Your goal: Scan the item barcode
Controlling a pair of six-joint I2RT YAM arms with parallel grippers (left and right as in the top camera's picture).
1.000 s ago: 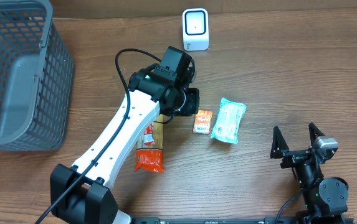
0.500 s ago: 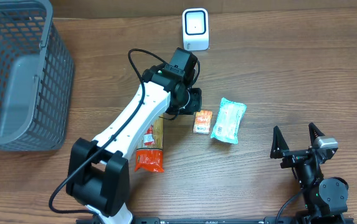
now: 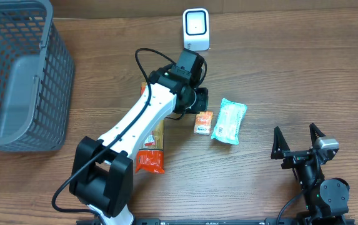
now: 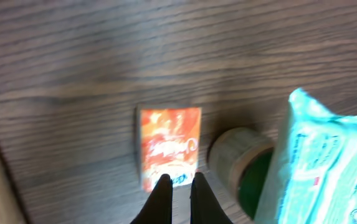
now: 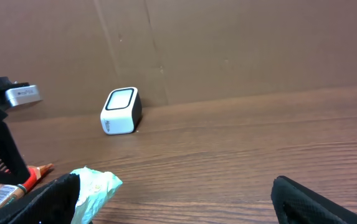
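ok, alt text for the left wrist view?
The shut left hand points at the lower edge of a small orange packet lying flat on the wooden table. A round roll and a pale green packet lie right of it in frame.

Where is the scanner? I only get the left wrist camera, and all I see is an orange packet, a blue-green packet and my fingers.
Observer: The white scanner stands on the far side, past the orange packet, out of your view.
Operator: Is there somewhere to put stuff after?
Observer: A grey basket stands far off to the left.
Operator: What's the other arm doing?
Observer: The right gripper sits at the near right with its fingers open, holding nothing.
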